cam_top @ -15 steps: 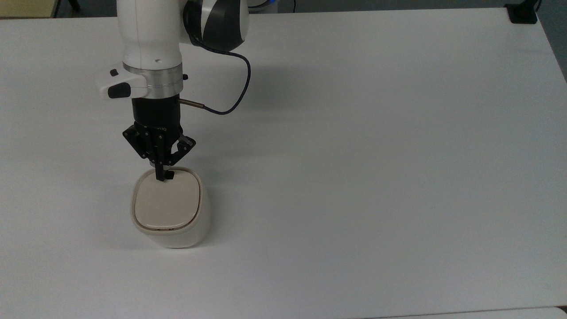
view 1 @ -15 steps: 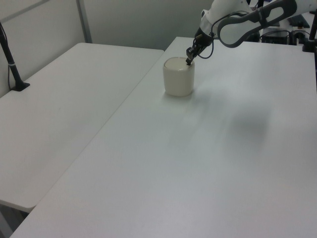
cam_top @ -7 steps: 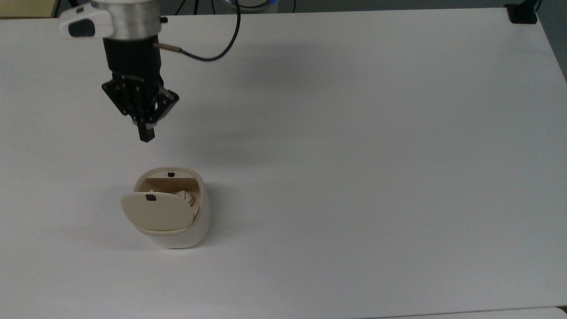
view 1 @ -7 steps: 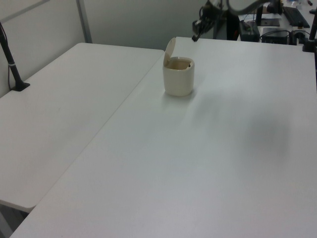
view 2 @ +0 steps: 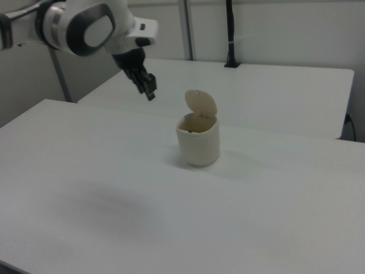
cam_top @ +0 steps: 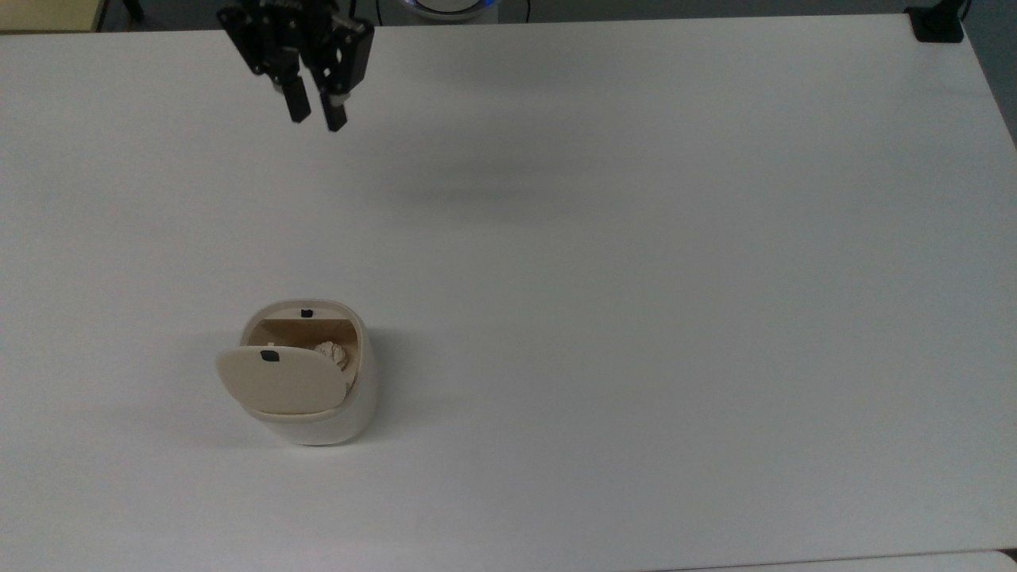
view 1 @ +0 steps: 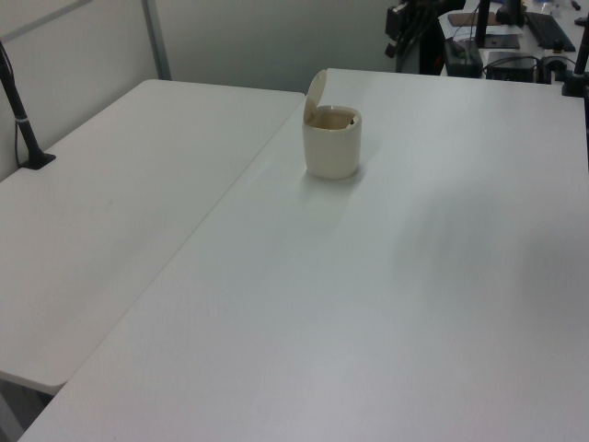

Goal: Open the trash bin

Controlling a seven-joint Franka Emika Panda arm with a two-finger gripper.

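The gripper (cam_top: 315, 114) is hanging high above the desk (cam_top: 636, 278), fingers slightly apart and pointing down, well apart from the trash bin (cam_top: 318, 413), which is standing with its lid (cam_top: 280, 383) raised.

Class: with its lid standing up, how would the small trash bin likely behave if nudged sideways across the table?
The trash bin looks like thin plastic holding only crumpled paper, so probably light and easily slid. Its raised lid and upright shape suggest that a high push might tip it. The smooth table offers little grip.
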